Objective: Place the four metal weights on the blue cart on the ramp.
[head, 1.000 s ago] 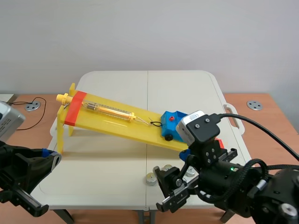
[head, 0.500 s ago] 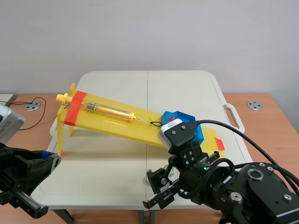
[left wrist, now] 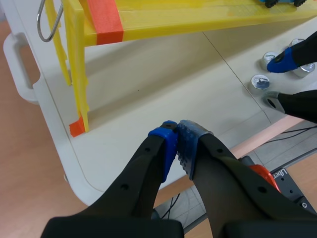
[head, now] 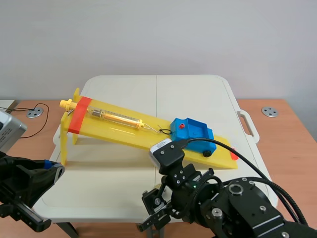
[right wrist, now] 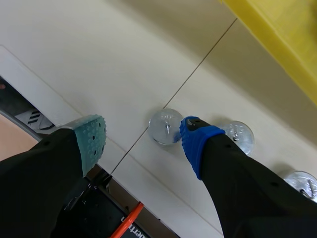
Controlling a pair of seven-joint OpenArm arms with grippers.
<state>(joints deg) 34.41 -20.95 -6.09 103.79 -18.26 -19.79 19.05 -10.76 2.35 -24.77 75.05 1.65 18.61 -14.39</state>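
Observation:
The blue cart (head: 191, 131) sits low on the yellow ramp (head: 119, 130), tied by a string to the spring scale. In the scene view my right arm hides the metal weights. The right wrist view shows three round weights on the table: one (right wrist: 165, 127) between the fingers of my open right gripper (right wrist: 142, 132), close to the blue pad (right wrist: 194, 137), a second (right wrist: 238, 137) just past that pad, and a third (right wrist: 302, 181) farther off. My left gripper (left wrist: 177, 140) is shut on nothing near the table's front left edge, beside the ramp's leg (left wrist: 79, 94).
The ramp's high end stands on yellow legs (head: 64, 141) at the left. The table's front edge (right wrist: 44, 84) runs right under the right gripper. In the left wrist view the right gripper's fingers (left wrist: 285, 60) stand among the weights (left wrist: 260, 82).
My right arm has swung left and toward the table's front edge, uncovering the blue cart and now hiding the weights in the scene view. The left arm has stayed put.

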